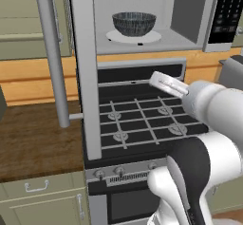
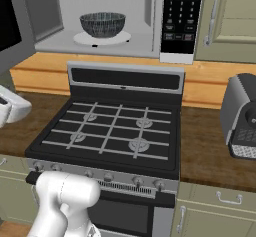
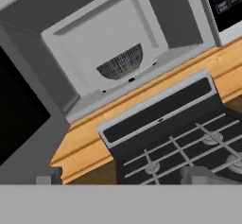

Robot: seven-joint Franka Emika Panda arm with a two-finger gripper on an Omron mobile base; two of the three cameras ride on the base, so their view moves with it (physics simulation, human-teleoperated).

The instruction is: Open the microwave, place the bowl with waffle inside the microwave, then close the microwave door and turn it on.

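- We see the bowl [image 1: 134, 23] sitting on the white turntable [image 1: 133, 37] inside the microwave [image 2: 107, 43]; from these angles we cannot tell whether the waffle lies in it.
- The microwave door [image 1: 85, 72] stands swung wide open, its long silver bar handle [image 1: 51, 53] facing the left base camera.
- The black button panel [image 2: 182, 12] is at the right of the cavity.
- Below the microwave is a black gas stove [image 2: 112, 131] with grates and silver knobs, set into a wooden worktop [image 2: 215, 151] with an orange-wood backsplash.
- A grey coffee machine stands on the worktop to the right, and pale green cabinets surround it all.
- The arm [image 1: 209, 124] is bent over the stove, well apart from the bowl.
- The gripper's tips are barely visible in the hand view; we cannot tell how far apart they are, or see anything held.
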